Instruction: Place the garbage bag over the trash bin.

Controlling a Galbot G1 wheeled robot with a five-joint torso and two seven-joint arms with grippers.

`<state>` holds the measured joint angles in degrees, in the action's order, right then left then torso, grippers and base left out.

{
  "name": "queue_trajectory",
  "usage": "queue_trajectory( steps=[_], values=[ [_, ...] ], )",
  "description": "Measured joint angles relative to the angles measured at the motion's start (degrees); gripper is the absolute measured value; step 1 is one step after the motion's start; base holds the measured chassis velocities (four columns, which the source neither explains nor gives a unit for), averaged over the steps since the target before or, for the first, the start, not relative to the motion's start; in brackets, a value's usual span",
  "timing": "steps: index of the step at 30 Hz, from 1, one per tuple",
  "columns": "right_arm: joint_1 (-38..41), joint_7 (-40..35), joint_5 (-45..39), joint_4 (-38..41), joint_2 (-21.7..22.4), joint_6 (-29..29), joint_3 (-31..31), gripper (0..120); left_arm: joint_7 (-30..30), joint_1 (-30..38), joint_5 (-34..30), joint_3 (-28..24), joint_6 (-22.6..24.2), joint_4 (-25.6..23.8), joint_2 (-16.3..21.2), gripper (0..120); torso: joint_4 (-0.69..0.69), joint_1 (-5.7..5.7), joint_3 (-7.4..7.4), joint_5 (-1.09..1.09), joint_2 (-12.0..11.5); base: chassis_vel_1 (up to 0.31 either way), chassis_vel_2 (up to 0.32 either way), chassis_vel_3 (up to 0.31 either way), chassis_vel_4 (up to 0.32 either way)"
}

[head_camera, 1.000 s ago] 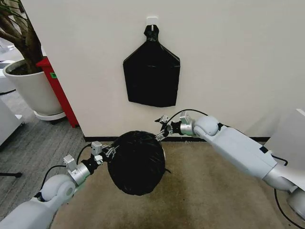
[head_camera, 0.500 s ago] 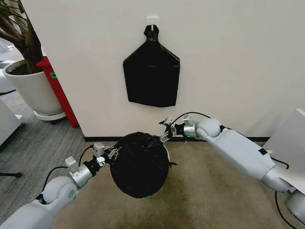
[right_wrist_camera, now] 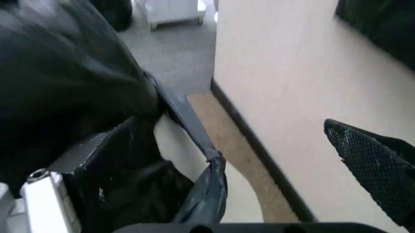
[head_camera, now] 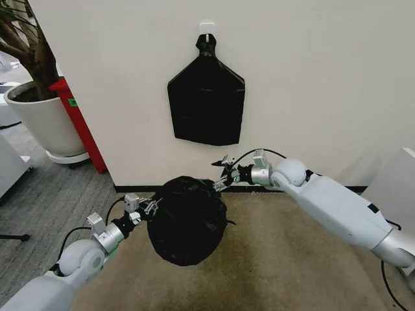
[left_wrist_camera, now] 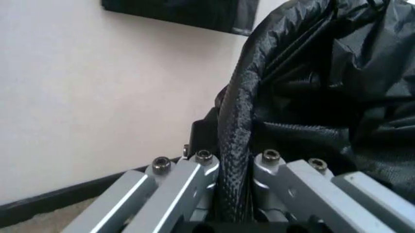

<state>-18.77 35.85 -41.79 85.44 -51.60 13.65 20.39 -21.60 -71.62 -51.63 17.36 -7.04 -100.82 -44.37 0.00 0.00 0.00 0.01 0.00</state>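
**Bag stretched over the bin, left side pinched, right side hooked**

My left gripper is clamped on a thick fold of the bag; in the left wrist view the black plastic runs straight down between my two finger pads, tight on both sides. My right gripper sits at the bag's far edge, near the wall. Its jaws look spread in the right wrist view, with a strip of bag drawn taut across one finger, so I judge it hooked rather than squeezed.

Between the two grippers the bag lies domed and dark over the bin, which is almost wholly covered; a pale patch of its wall shows under the stretched strip. The bin stands on the carpet just before the wall, below the bag bundle on its hook.

Risks, as I judge them: the thin film could tear at my left pinch if I pull harder; the hooked strip could slip off my right finger and let the rim spring back; uneven pull could tip the light bin.
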Motion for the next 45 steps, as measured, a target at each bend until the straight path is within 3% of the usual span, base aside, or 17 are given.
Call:
queue_trajectory(
  steps=[5, 7, 9, 10, 12, 14, 17, 23, 27, 31, 34, 38, 45],
  values=[
    [-4.1, -7.4, -0.4, 7.0, 0.0, -1.6, -6.4, 100, 2.4, 0.2, -0.5, 0.1, -0.4, 1.7, -0.9, 4, 0.01, 0.0, 0.0, -0.01, 0.0, 0.0, 0.0, 0.0, 0.0],
    [-6.7, -15.8, -0.4, 13.1, 0.1, -2.2, -9.0, 100, 6.1, 0.5, -1.3, -0.1, -0.4, 1.8, -2.1, 4, 0.0, 0.0, 0.0, -0.01, 0.0, 0.0, 0.0, 0.0, 0.0],
    [-8.8, -28.8, -0.4, 20.5, 0.4, -0.5, -9.3, 100, 9.3, 0.5, -1.9, -0.5, -0.1, 1.5, -3.2, 4, -0.01, 0.0, 0.0, -0.01, 0.0, 0.0, 0.0, 0.0, 0.0],
    [-8.8, -28.8, -0.4, 20.5, 0.4, -0.5, -9.3, 100, 9.3, 0.5, -1.9, -0.5, -0.1, 1.5, -3.2, 4, -0.01, 0.0, 0.0, -0.01, 0.0, 0.0, 0.0, 0.0, 0.0],
    [-10.1, -39.1, -1.9, 26.1, 0.0, 2.1, -8.2, 100, 11.7, 0.5, -2.3, -0.9, 0.4, 1.0, -4.1, 4, -0.02, -0.01, -0.01, -0.03, 0.0, 0.0, 0.0, 0.0, 0.0],
    [-11.7, -54.5, -6.1, 32.5, -1.5, 5.3, -5.5, 93, 15.3, 0.5, -3.0, -1.4, 0.8, 0.1, -5.2, 4, 0.01, -0.01, -0.01, -0.01, 0.0, 0.0, 0.0, 0.0, 0.0],
    [-13.3, -64.3, -9.1, 36.4, -3.0, 9.2, -3.0, 84, 20.0, 0.8, -3.4, -1.7, 1.2, -0.9, -6.6, 4, 0.01, -0.01, -0.01, -0.02, 0.0, 0.0, 0.0, 0.0, 0.0],
    [-14.6, -68.9, -9.5, 36.3, -3.4, 11.1, 1.7, 62, 27.5, 2.1, -1.9, -2.3, 2.0, -1.3, -9.1, 4, 0.0, -0.01, 0.0, 0.0, 0.0, 0.0, 0.0, 0.0, 0.0],
    [-14.8, -71.2, -12.0, 34.6, -4.2, 11.7, 4.3, 48, 29.6, 2.5, -1.1, -2.6, 2.0, -1.2, -10.6, 4, -0.01, 0.0, 0.0, -0.01, 0.0, 0.0, 0.0, 0.0, 0.0],
    [-13.1, -78.0, -18.8, 31.5, -7.4, 13.2, 8.3, 30, 29.7, 3.6, -0.2, -4.3, 2.0, -1.1, -11.5, 4, 0.0, -0.01, 0.0, -0.02, 0.0, 0.0, 0.0, 0.0, 0.0],
    [-12.5, -80.2, -20.7, 30.2, -9.0, 13.8, 8.9, 25, 29.5, 4.0, -0.1, -4.9, 2.1, -0.9, -11.6, 4, 0.0, 0.0, 0.0, -0.02, 0.0, 0.0, 0.0, 0.0, 0.0],
    [-11.0, -84.1, -22.7, 26.9, -12.8, 15.5, 10.1, 7, 28.5, 4.6, 1.0, -6.1, 1.7, -0.5, -11.4, 4, 0.01, 0.0, 0.0, -0.02, 0.0, 0.0, 0.0, 0.0, 0.0],
    [-9.3, -90.1, -26.9, 22.0, -17.2, 19.7, 11.3, 0, 27.4, 4.2, 3.5, -7.1, 1.1, -1.1, -10.4, 4, 0.01, 0.0, 0.0, -0.01, 0.0, 0.0, 0.0, 0.0, 0.0]
  ],
)
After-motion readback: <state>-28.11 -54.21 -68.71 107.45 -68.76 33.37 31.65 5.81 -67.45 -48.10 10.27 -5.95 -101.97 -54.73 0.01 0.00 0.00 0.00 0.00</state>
